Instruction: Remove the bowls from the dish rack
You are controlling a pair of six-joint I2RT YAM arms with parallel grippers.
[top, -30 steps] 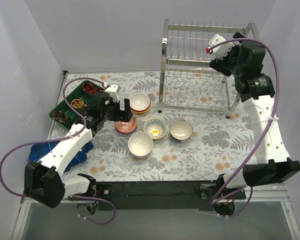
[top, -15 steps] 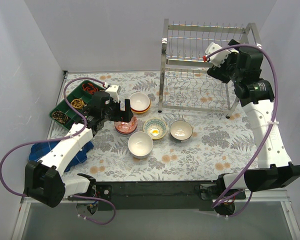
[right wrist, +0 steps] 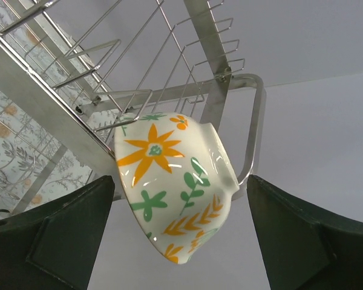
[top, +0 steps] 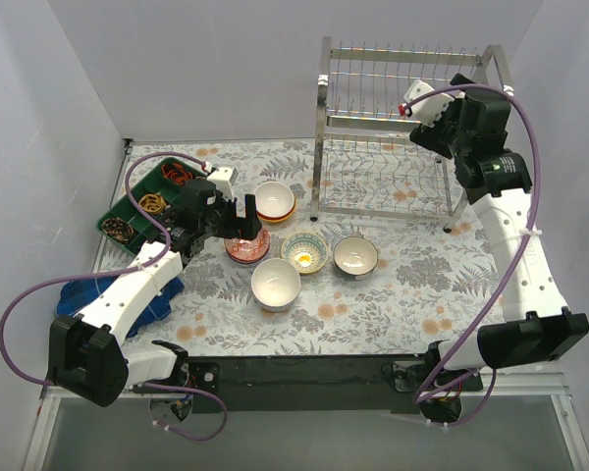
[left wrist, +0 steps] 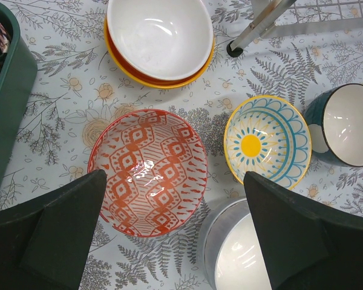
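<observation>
Against dish rack (right wrist: 213, 42) wires: floral bowl (right wrist: 169, 181); right pincer (right wrist: 178, 199) spread.

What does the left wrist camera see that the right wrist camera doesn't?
Only the left wrist view shows the red-patterned bowl, the yellow and blue bowl, the teal bowl and the green tray. Only the right wrist view shows the floral bowl, tilted on the wires of the dish rack. Both show part of that rack, the leafy tablecloth and their own open jaws.
</observation>
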